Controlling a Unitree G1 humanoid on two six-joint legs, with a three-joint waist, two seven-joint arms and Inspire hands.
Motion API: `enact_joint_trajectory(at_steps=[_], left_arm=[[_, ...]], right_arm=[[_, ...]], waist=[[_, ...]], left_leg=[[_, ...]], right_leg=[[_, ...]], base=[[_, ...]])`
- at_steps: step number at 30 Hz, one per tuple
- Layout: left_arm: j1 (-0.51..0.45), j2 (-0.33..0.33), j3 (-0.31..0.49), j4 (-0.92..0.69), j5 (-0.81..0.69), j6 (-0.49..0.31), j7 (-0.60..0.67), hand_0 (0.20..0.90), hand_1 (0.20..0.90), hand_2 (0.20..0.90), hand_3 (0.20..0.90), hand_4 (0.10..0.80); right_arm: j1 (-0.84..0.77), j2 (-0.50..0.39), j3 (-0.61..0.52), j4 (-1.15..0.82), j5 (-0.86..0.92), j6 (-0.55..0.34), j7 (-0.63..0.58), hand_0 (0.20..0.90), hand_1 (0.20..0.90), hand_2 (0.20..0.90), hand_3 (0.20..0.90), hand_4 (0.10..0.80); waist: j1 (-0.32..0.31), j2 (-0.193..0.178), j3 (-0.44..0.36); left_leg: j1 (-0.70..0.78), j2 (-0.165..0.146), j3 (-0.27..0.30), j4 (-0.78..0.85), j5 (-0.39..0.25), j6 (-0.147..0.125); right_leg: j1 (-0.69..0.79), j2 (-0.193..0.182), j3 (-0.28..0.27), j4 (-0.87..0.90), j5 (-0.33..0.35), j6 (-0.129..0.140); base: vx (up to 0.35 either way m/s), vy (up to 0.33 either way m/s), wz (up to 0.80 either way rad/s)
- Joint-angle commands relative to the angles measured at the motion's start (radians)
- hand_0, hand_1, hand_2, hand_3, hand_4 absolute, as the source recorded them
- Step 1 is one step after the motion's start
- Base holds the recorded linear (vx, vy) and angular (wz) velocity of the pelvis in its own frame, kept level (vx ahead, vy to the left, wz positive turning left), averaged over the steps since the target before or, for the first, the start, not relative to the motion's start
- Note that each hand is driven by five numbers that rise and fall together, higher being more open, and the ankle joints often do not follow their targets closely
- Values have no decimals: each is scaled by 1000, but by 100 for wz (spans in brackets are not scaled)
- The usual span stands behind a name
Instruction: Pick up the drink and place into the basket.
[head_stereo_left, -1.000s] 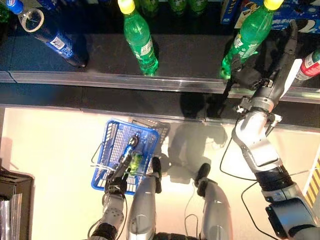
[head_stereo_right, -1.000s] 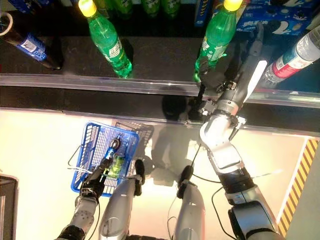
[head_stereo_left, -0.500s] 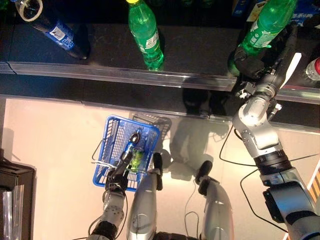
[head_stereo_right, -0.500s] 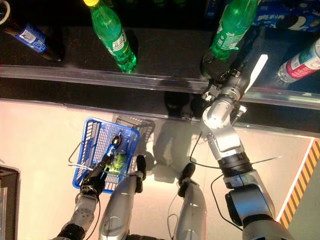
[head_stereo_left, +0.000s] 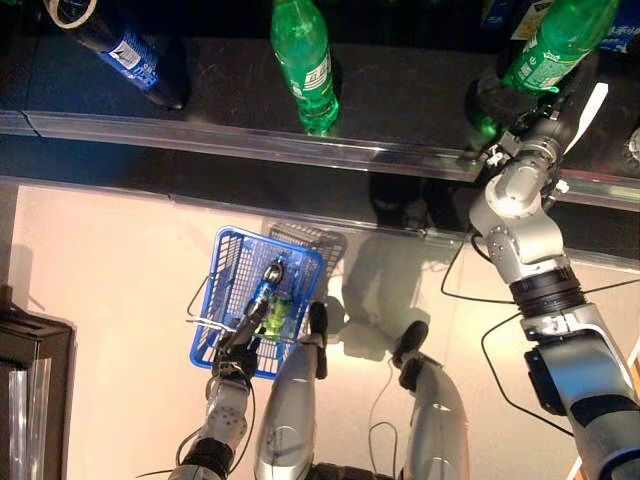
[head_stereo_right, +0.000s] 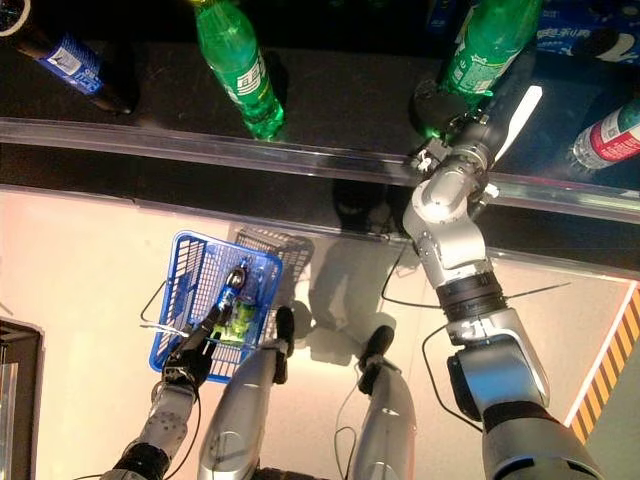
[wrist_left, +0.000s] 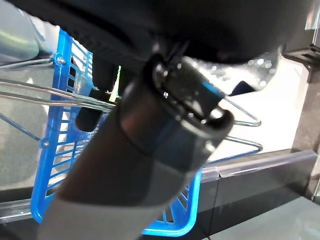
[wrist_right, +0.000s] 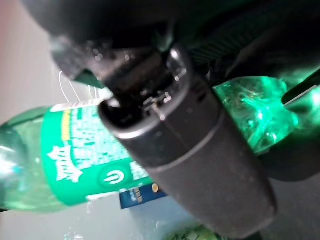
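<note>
Green soda bottle (head_stereo_left: 548, 45) stands on the dark shelf (head_stereo_left: 400, 95), my right hand (head_stereo_left: 497, 100) still open round its lower body. Full, heavy, slick plastic; gripping below the label seems steadiest. My left hand (head_stereo_left: 237, 352) clasps the blue basket (head_stereo_left: 232, 270) handle.

We saw the right hand (head_stereo_left: 497, 100) still open round a green bottle (head_stereo_left: 553, 42) on the dark shelf (head_stereo_left: 400, 100); the left hand (head_stereo_left: 238, 348) gripped the blue basket (head_stereo_left: 228, 275) handle.
</note>
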Motion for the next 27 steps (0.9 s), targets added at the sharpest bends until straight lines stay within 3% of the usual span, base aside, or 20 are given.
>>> enact_joint_trajectory(at_steps=[1, 3, 4, 5, 6, 8, 9, 11, 12, 15, 16, 17, 19, 27], left_arm=[[121, 82, -29, -111, -2, -56, -44, 300, 300, 300, 200, 100], [117, 84, -26, -118, -2, -55, -40, 300, 300, 300, 200, 100], [122, 85, -30, -115, -3, -56, -41, 300, 300, 300, 200, 100], [117, 85, -28, -117, -3, -56, -42, 300, 300, 300, 200, 100], [123, 88, -26, -111, -7, -54, -52, 300, 300, 300, 200, 100], [118, 89, -22, -111, -8, -55, -57, 300, 300, 300, 200, 100], [121, 90, -25, -111, -9, -58, -58, 300, 300, 300, 200, 100], [115, 89, -22, -112, -11, -60, -58, 300, 300, 300, 200, 100], [120, 88, -21, -108, -12, -62, -60, 300, 300, 300, 200, 100], [123, 80, -7, -103, -16, -68, -69, 300, 300, 300, 200, 100], [118, 80, 0, -103, -21, -72, -73, 300, 300, 300, 200, 100], [122, 79, 0, -102, -23, -72, -72, 300, 300, 300, 200, 100], [119, 78, 13, -112, -38, -78, -79, 300, 300, 300, 200, 100], [133, 44, 69, -149, -47, -124, -110, 300, 300, 300, 200, 100]], right_arm=[[-156, -125, -2, -61, -23, -64, 25, 300, 300, 300, 200, 100], [-164, -134, -3, -66, -21, -62, 22, 300, 300, 300, 200, 100], [-160, -136, -4, -60, -20, -66, 26, 300, 300, 300, 200, 100], [-165, -138, -6, -62, -21, -67, 26, 300, 300, 300, 200, 100], [-162, -143, -5, -67, -24, -62, 25, 300, 300, 300, 200, 100], [-166, -147, -7, -73, -27, -63, 25, 300, 300, 300, 200, 100], [-156, -147, -11, -83, -32, -67, 27, 300, 300, 300, 200, 100], [-152, -148, -20, -94, -45, -69, 31, 300, 300, 300, 200, 100], [-142, -146, -21, -100, -46, -70, 32, 300, 300, 300, 200, 100], [-112, -142, -39, -137, -60, -87, 42, 300, 300, 300, 200, 100], [-106, -142, -49, -158, -76, -89, 52, 300, 300, 300, 200, 100], [-100, -140, -49, -166, -80, -85, 54, 300, 300, 300, 200, 100], [-79, -136, -61, -226, -115, -77, 76, 300, 300, 300, 200, 100], [98, -84, -101, -485, -239, -55, 193, 300, 300, 300, 200, 100]], waist=[[22, 27, -15], [22, 25, -15], [23, 25, -15], [23, 25, -15], [23, 24, -15], [22, 23, -15], [20, 24, -15], [18, 23, -15], [17, 23, -15], [10, 21, -15], [8, 19, -15], [7, 19, -15], [1, 18, -15], [-35, 8, -15]], left_leg=[[-24, 3, -57, 12, 14, -35], [-40, 2, -49, 5, 37, -24], [-18, -1, -58, 7, 12, -32], [-36, 0, -49, 2, 36, -23], [-17, -3, -57, 7, 11, -30], [-34, -2, -47, 3, 33, -21], [-13, -4, -55, 12, 6, -27], [-27, -4, -45, 11, 25, -17], [-7, -6, -52, 18, 0, -26], [3, -5, -47, 33, -12, -24], [-14, -3, -36, 32, 13, -16], [4, -4, -46, 38, -11, -25], [-5, 0, -33, 35, 13, -18], [76, 7, -6, 11, 17, -26]], right_leg=[[31, -20, -9, -44, 31, 47], [17, -20, -22, -55, 54, 37], [37, -20, -11, -49, 31, 48], [22, -21, -24, -58, 54, 37], [38, -21, -14, -49, 31, 49], [24, -23, -27, -56, 52, 38], [39, -24, -15, -38, 26, 48], [26, -25, -27, -41, 45, 36], [42, -24, -15, -29, 21, 46], [52, -28, -18, -14, 8, 43], [40, -29, -31, -24, 32, 30], [55, -27, -19, -13, 9, 41], [50, -28, -32, -22, 30, 29], [118, -16, -26, -37, 17, 22]], base=[[-12, 17, 5], [-18, 10, 7], [-94, 10, 6], [33, -2, 7], [-99, 11, 3], [-44, 7, 3], [-49, 8, 5], [-39, 7, 4], [0, 0, 0], [-58, 4, 1], [-34, -7, 0], [-46, -10, 0], [-84, -5, 0], [-54, 14, -1]])
